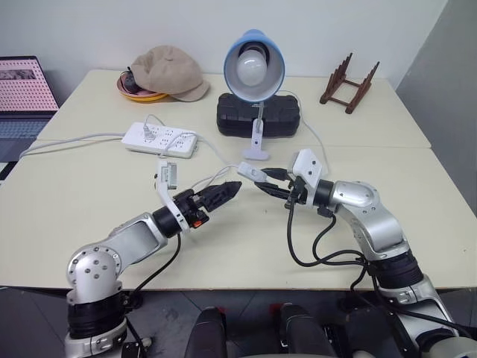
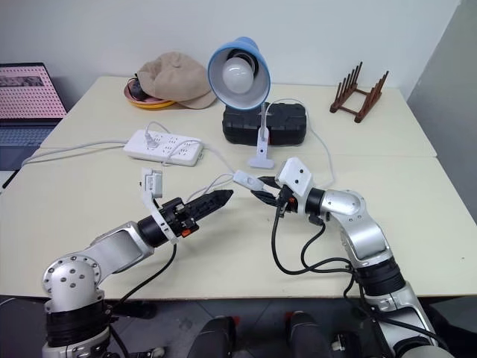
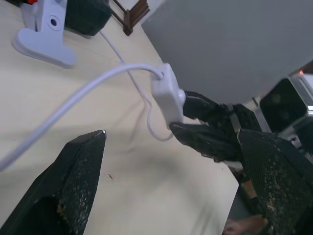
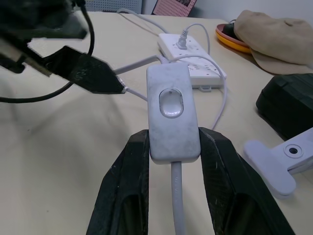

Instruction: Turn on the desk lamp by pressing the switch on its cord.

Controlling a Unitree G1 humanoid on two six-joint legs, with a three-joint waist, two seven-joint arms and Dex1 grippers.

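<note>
The right tool [image 4: 168, 147] is clamped on the switch [image 4: 172, 117], one black finger pressed against each long side of the white housing, with the oval rocker button facing up between them. In the left eye view this grip sits just right of the frame's centre, raised a little above the cream worktop [image 1: 89, 224]. The cord [image 3: 83, 90] leaves the switch at both ends: one run curves off towards the lower left of the left wrist view, the other drops between the right tool's fingers.

The left tool [image 1: 223, 195] points in from the lower left, its jaws spread apart and holding nothing; its tips sit near the switch without touching it. In the right wrist view one of its fingertips [image 4: 93, 73] hangs in the upper left, just beside the cord.

The desk lamp [image 1: 254, 67] stands at upper centre, its light-blue shade tilted towards the camera and the round white bulb unlit. Its white clip base [image 1: 257, 153] rests on the worktop just above the switch. Behind it lies a black case [image 1: 279, 119]. A white power strip [image 1: 160, 139] lies left of the lamp, a tan cap [image 1: 170, 71] in the upper left, and a wooden rack [image 1: 349, 86] in the upper right.
</note>
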